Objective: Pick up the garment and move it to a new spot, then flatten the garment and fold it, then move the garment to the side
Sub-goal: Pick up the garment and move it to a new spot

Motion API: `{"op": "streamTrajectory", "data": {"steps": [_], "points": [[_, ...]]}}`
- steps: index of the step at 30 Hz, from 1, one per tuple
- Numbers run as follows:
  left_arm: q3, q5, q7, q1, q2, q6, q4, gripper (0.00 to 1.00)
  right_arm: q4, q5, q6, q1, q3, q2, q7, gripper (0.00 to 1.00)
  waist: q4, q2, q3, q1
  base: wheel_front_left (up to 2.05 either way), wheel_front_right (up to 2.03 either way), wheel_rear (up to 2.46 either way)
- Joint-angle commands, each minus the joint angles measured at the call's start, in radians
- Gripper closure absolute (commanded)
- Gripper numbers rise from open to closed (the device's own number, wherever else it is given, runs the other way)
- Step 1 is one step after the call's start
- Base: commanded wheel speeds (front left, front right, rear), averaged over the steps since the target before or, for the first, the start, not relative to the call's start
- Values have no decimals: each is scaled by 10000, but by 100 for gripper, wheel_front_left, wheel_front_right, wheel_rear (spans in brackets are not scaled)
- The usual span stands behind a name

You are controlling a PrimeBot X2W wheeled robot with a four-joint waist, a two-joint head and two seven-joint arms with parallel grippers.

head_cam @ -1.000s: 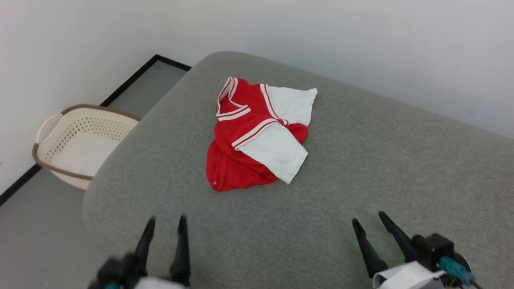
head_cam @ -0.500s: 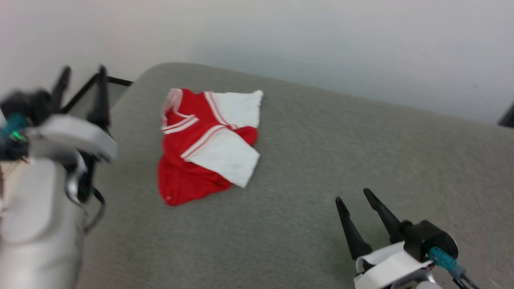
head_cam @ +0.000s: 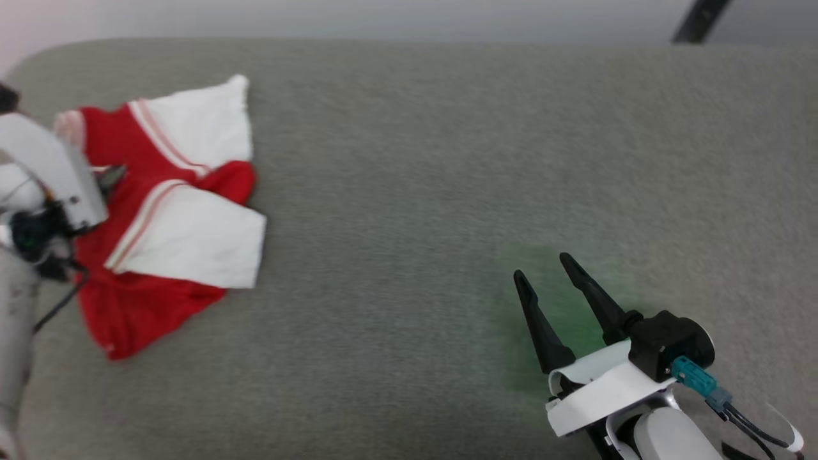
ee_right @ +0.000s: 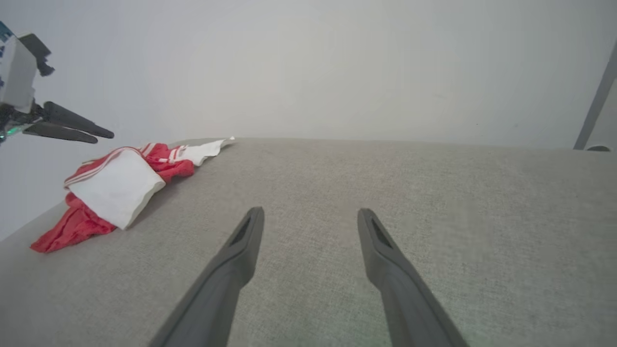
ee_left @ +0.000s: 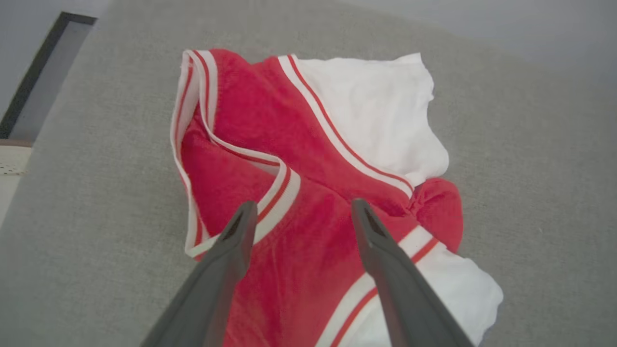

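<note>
Now the left gripper (ee_left: 303, 206), spread, is hovering over the garment (ee_left: 250, 115), beginning pickup, likely needing to descend and pinch; right gripper (head_cam: 542, 266) is idling, spread.

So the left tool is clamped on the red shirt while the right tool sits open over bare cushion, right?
No: the left tool is open, poised over the shirt without gripping it, as the left wrist view shows. The right tool sits open over bare cushion.
</note>
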State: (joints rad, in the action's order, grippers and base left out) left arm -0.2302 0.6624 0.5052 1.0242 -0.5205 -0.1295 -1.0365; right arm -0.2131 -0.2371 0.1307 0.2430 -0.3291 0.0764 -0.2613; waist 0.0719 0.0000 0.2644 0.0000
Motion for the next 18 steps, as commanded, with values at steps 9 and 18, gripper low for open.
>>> {"op": "streamTrajectory", "data": {"steps": [9,18], "points": [[-57,942,1438,-76,-160,-20,-1108,0,491,212,1,396,-146,57,-52,0,-1451,0,1700,0,0,0,0],[-121,1736,2072,-778,875,-63,-1748,0,801,363,1,115,-91,87,-53,0,-1582,0,1673,0,0,0,0]]}}
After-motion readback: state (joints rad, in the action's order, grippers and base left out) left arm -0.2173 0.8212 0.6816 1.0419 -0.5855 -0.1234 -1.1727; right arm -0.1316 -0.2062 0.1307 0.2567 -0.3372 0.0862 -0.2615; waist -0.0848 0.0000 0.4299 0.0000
